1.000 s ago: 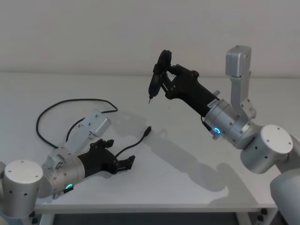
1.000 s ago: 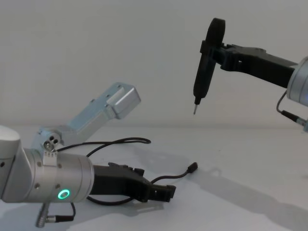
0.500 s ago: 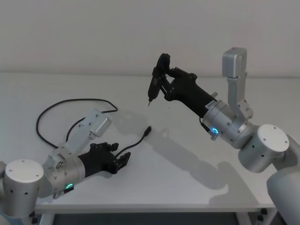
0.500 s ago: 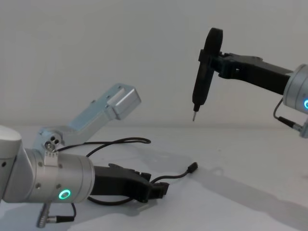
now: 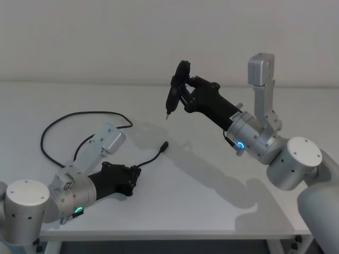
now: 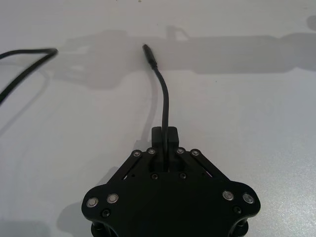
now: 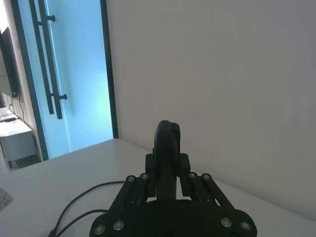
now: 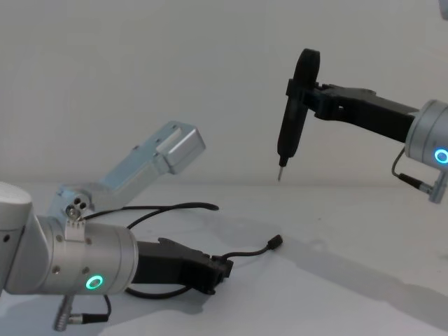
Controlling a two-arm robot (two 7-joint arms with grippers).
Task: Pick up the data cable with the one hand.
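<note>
Now the left gripper [image 5: 135, 175] is closed on the long thin black data cable [image 5: 152, 158]. A second ago its two black fingers stood spread on either side of the cord, and half a second ago they were halfway in. In the left wrist view the fingers [image 6: 157, 134] meet around the cord, which runs straight out from between them to its small black plug [image 6: 148, 51].

That likely means the grasp is made and only the lift remains. The data cable lies flat on the plain white table [image 5: 212, 180], with nothing raised off it yet. Its free plug [image 5: 165, 144] sits a little beyond the fingertips toward 1 o'clock. The rest trails back beside the arm and swings in a wide loose loop out to 9 o'clock, bending back on itself toward 12 o'clock of the gripper.

The left arm lies low, almost level with the tabletop, reaching from the 7 o'clock corner toward 1 o'clock, its fingertips just above the surface [image 8: 222, 268].

The right gripper [image 5: 184, 89] has moved down and a little to the left. It hangs high at 1 o'clock, well clear of the table, clamped on a black pen-shaped tool with a silver tip [image 8: 288, 133] that points down.
</note>
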